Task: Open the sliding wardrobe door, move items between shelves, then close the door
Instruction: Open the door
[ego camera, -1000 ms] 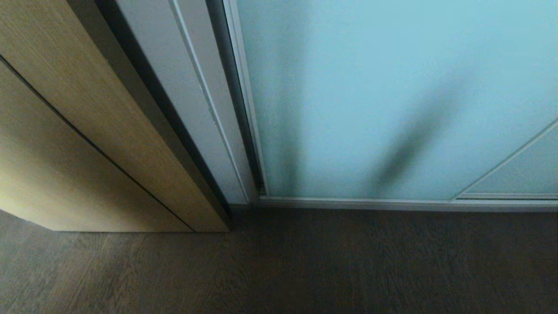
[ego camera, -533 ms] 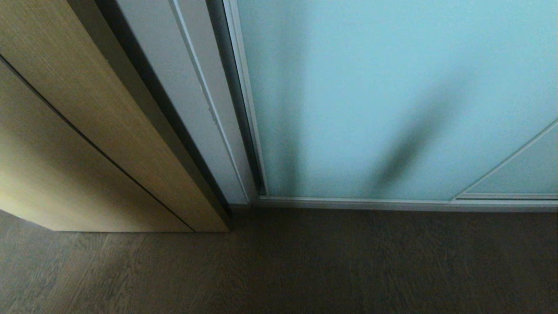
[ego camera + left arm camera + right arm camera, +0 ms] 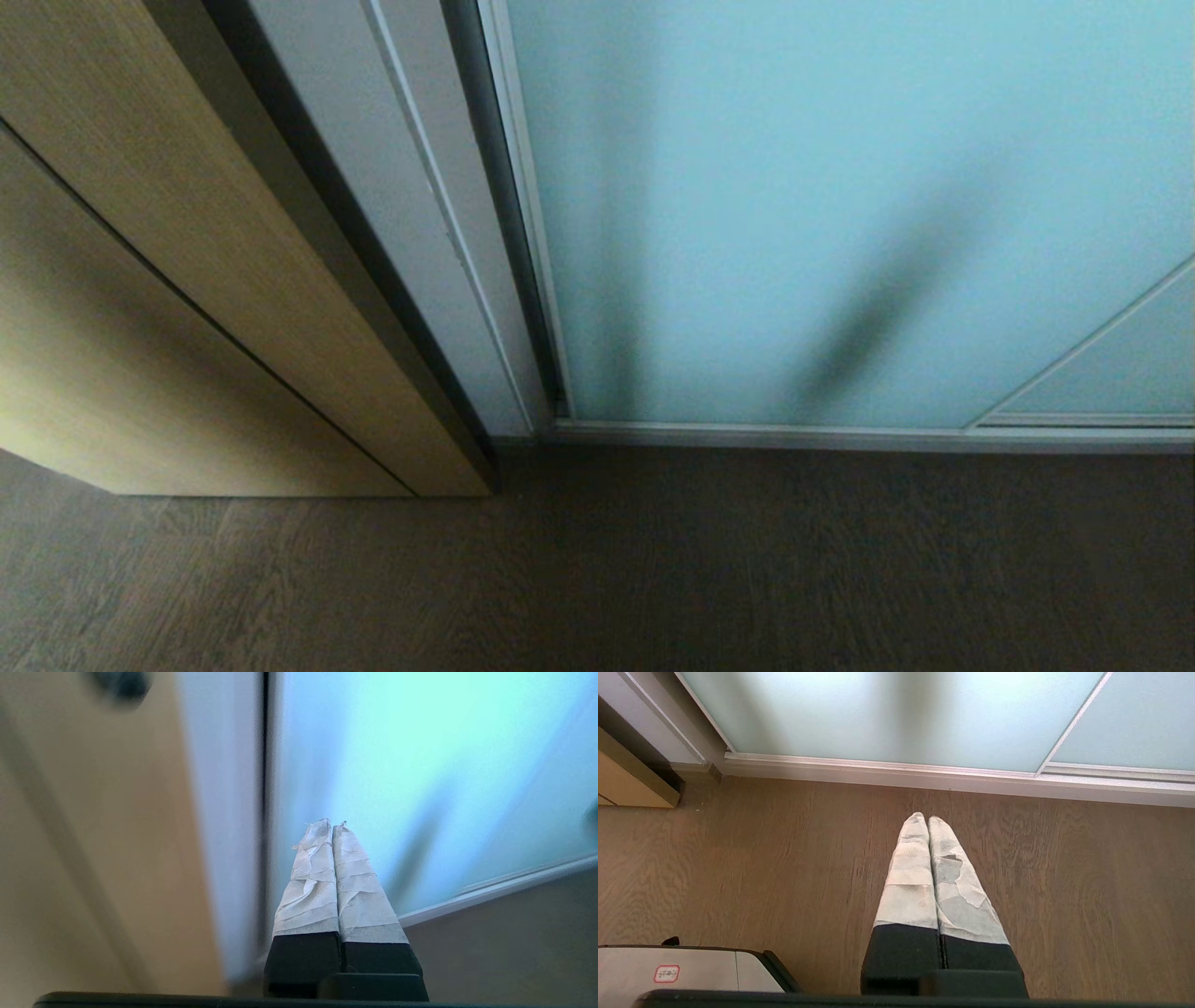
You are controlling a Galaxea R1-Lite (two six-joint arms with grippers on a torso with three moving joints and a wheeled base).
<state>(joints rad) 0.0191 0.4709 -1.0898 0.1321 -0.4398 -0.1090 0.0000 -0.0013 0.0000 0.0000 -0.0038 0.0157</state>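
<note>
Still shut: sliding wardrobe door [image 3: 840, 205], straight ahead, long frame edge [image 3: 275, 788] upright. Left gripper [image 3: 326, 823] clenched, empty, aimed just beside that edge, so nearer. Right gripper [image 3: 922, 817] clenched too, parked over floor [image 3: 738, 858].

Head view dim; soft shadow on sliding wardrobe door [image 3: 840, 205] (left wrist pic motion-blurred).

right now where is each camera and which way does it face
Head: looks down at the frosted sliding door, tan panel and floor; no arm shows.
Left wrist: behind the shut left hand, facing the door's edge.
Right wrist: behind the shut right hand, aimed at the floor.
All three share the door's bottom rail.
</note>
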